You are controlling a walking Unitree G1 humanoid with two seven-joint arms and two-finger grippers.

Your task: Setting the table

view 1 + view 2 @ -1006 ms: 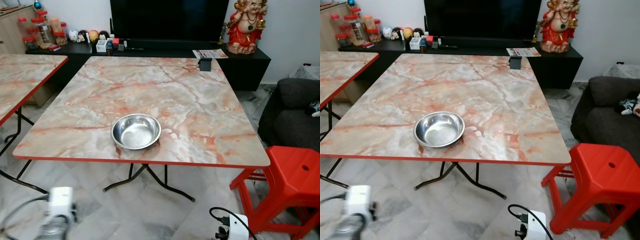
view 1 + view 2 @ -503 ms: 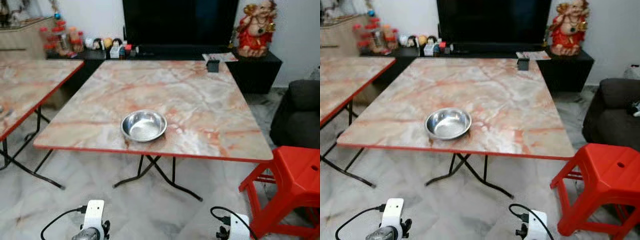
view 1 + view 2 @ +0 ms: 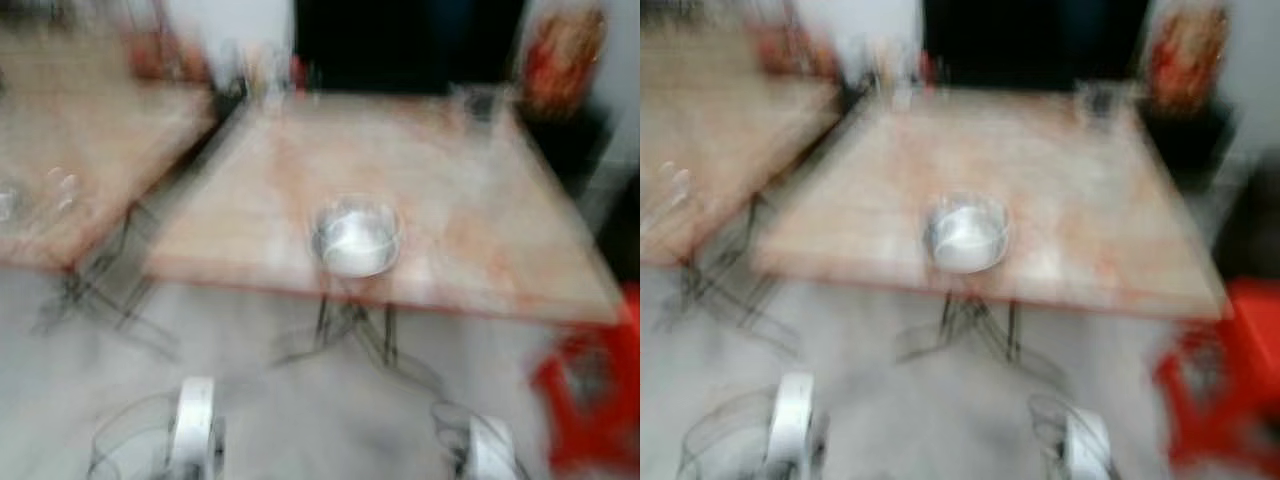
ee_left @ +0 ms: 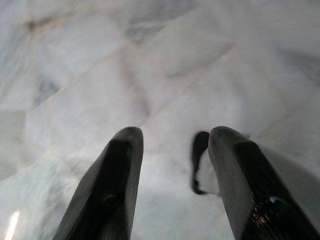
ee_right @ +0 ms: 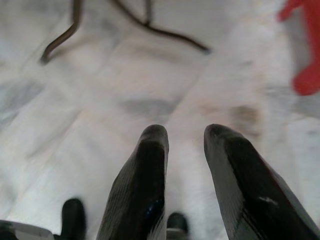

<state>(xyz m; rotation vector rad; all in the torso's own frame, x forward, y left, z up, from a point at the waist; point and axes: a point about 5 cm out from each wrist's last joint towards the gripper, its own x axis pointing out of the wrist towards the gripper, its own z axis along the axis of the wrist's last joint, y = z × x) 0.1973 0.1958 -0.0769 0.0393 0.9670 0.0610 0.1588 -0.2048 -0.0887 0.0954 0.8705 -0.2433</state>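
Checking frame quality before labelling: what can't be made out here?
- Head views, motion blur: whether the metal bowl holds anything; items on the shelf behind the marble table.
- Second table: cut off by the frame edge, and the pale objects on it are unreadable.
- Red stool: cut off, smeared.
- Left tool and right tool: open over blurred floor.

No readable text, label, brand, number or sign anywhere. Head views smeared by motion blur (any print lost in it). Wrist views: bare marble floor [image 4: 100,75] beyond the fingers, unmarked.
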